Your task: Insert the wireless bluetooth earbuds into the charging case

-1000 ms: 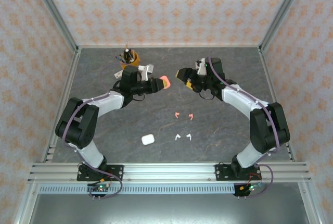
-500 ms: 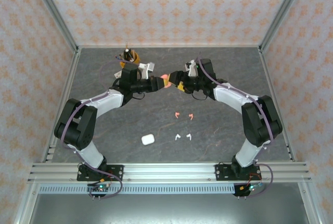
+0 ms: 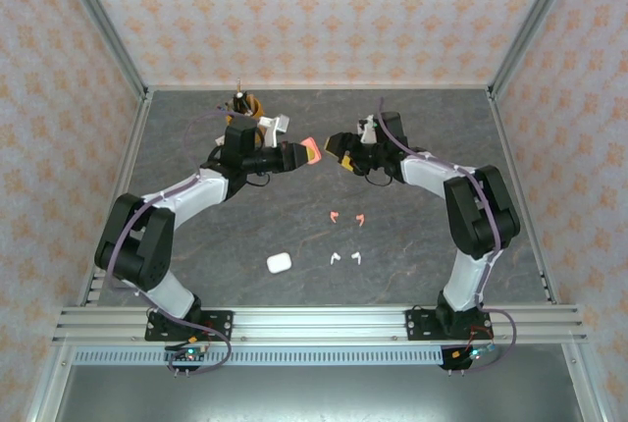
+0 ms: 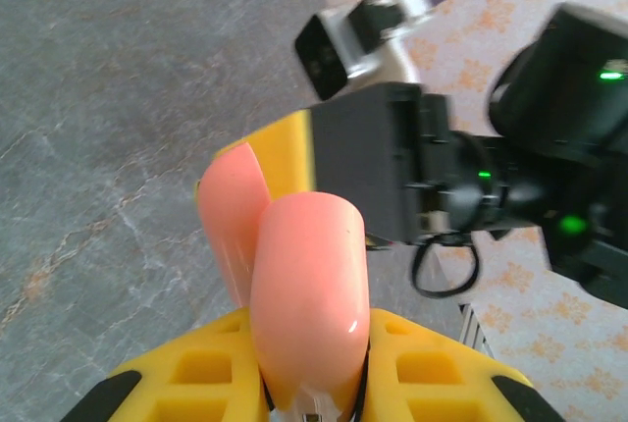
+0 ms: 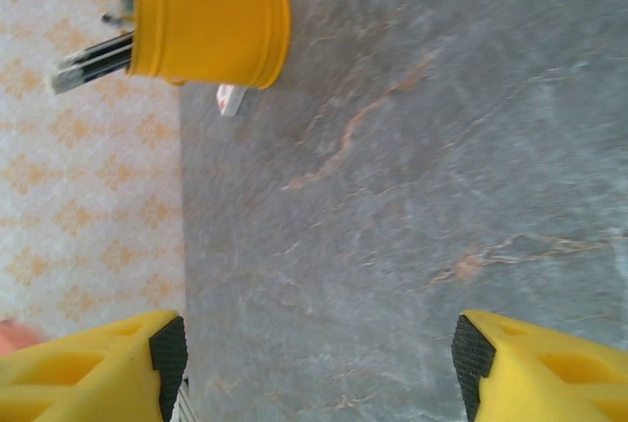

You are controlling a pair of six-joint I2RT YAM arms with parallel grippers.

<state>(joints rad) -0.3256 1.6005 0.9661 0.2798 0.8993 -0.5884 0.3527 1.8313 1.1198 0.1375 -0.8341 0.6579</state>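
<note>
My left gripper (image 3: 294, 155) (image 4: 312, 348) is shut on a salmon-pink charging case (image 3: 311, 152) (image 4: 309, 290) held above the table; its lid (image 4: 232, 216) stands ajar beside the body. My right gripper (image 3: 340, 148) (image 5: 319, 368) faces the case from the right, a short gap away, open with nothing between its fingers; one of its yellow fingers (image 4: 283, 152) sits just behind the lid. Two pink earbuds (image 3: 334, 216) (image 3: 361, 218) and two white earbuds (image 3: 335, 258) (image 3: 356, 257) lie on the table nearer the front.
A white charging case (image 3: 279, 263) lies on the grey tabletop left of the white earbuds. An orange cup of pens (image 3: 245, 105) (image 5: 211, 29) stands at the back left near the wall, with a small white item (image 3: 277, 127) beside it.
The right gripper swung left to meet the pink case, then drew back slightly, its jaws narrowing a little. The left gripper kept its hold and shifted slightly.
</note>
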